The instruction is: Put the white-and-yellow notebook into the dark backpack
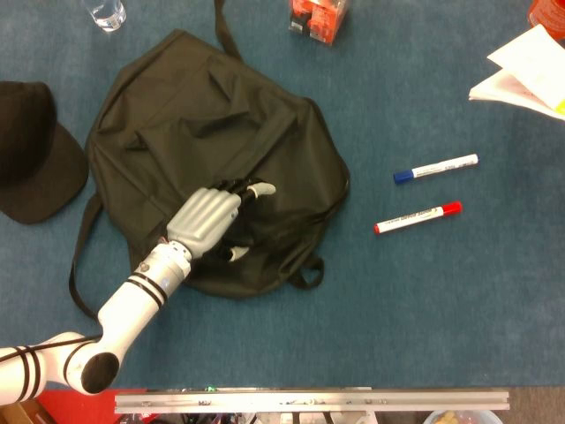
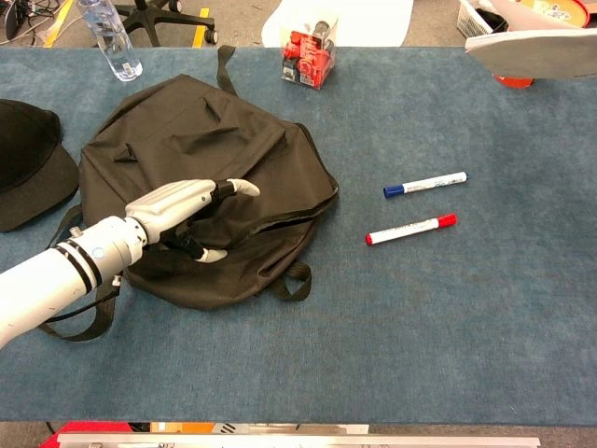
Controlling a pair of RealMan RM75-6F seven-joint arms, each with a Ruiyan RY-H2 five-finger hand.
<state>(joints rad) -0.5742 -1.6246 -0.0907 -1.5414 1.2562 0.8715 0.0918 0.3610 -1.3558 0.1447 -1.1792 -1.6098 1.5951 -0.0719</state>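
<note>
One hand only in view: left hand (image 1: 208,218) on the dark backpack (image 1: 177,115), fingers curled into its fabric near the zip opening. White-and-yellow notebook (image 1: 528,72) far off at the bench's (image 1: 397,300) far right corner, well apart from that hand, long axis running left-right; likely nearer the unseen right hand.

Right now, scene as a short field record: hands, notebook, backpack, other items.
left hand: the left hand lies on the dark backpack, fingers curled at a fold in the fabric; whether it grips the fabric is unclear
right hand: not in view
notebook: the white-and-yellow notebook sits at the far right edge, apart from the backpack
backpack: lies flat on the table
other: blue marker, red marker, black cap
</note>
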